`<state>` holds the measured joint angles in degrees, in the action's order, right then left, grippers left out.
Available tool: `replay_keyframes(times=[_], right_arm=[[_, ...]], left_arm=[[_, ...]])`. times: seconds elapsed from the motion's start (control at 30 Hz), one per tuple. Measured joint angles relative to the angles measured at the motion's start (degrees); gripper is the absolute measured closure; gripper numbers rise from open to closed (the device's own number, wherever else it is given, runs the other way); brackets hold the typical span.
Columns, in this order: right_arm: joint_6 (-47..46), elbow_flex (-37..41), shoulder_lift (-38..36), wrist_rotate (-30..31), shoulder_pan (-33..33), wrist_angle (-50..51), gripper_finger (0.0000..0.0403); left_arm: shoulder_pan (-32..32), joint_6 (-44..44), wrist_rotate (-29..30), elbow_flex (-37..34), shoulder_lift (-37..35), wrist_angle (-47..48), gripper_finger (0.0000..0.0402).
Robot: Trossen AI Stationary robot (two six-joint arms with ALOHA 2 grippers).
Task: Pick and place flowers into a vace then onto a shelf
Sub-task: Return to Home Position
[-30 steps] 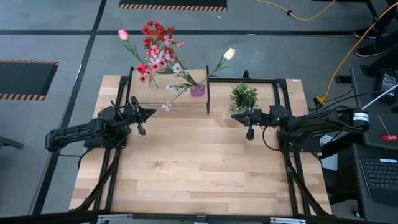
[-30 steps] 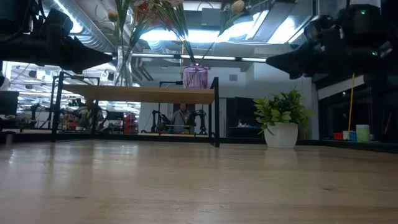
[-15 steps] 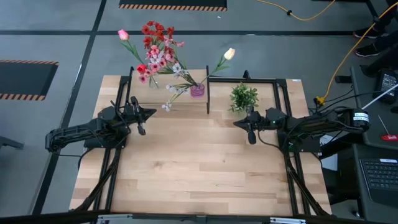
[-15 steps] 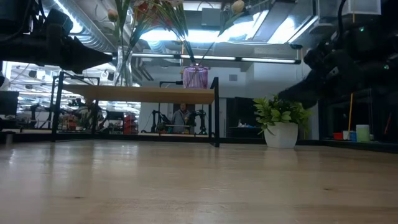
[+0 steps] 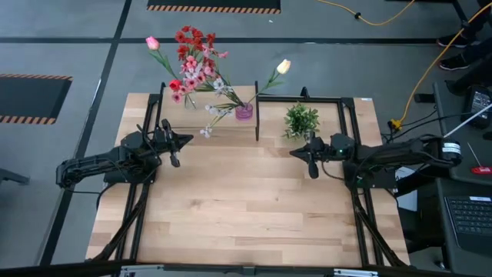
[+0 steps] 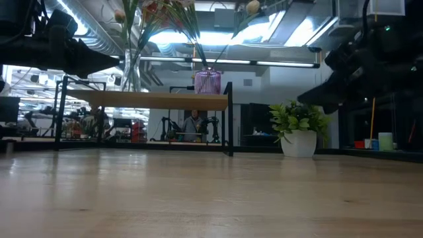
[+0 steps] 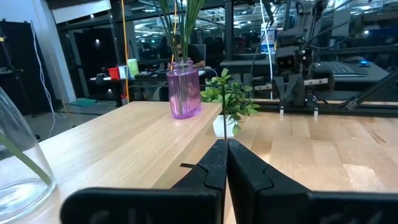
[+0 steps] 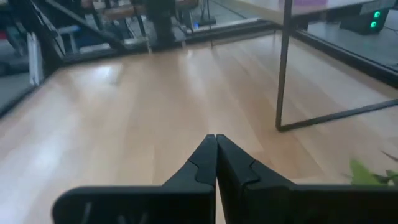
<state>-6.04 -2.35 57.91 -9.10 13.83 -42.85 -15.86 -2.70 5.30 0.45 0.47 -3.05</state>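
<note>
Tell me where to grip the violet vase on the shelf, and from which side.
Grip the violet vase around its ribbed body, coming in level from the table's open side. It stands upright on the shelf, and stems fill its mouth, so from above looks blocked.

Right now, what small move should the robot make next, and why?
Probably draw the right pincer a little back toward its own base, then rest. The violet vase with the flowers already stands on the shelf. Both pincers are shut and empty. The right one hangs near the leafy plant, and the left pincer waits by the shelf.
</note>
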Motion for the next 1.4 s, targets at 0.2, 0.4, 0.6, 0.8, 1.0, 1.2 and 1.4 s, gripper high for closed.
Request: replay_keyframes(times=[0.2,0.4,0.6,0.8,1.0,1.2,1.4], right_arm=[[0.4,0.0,-12.5,0.0,-4.0,10.2,0.0397],[-0.8,0.0,-24.8,0.0,-8.7,21.6,0.039],[-1.1,0.0,-34.0,-0.1,-12.4,30.8,0.0392],[-1.0,0.0,-41.6,-0.1,-14.5,40.1,0.0395],[-1.2,0.0,-49.4,-0.1,-15.6,45.8,0.0385],[-1.4,0.0,-52.9,-0.1,-16.0,45.9,0.0384],[-1.3,0.0,-52.9,-0.1,-16.0,45.8,0.0384]], left_arm=[[0.0,0.0,0.0,0.0,0.0,0.0,0.0395],[0.0,0.0,0.0,0.0,0.0,0.0,0.0393],[0.0,0.0,0.0,0.0,0.0,0.0,0.0396],[0.0,0.0,0.0,0.0,0.0,0.1,0.0396],[0.0,0.0,0.0,0.0,0.0,0.1,0.0394],[0.0,0.0,0.0,0.0,0.0,0.1,0.0395],[0.0,0.0,0.0,0.0,0.0,0.1,0.0391]])
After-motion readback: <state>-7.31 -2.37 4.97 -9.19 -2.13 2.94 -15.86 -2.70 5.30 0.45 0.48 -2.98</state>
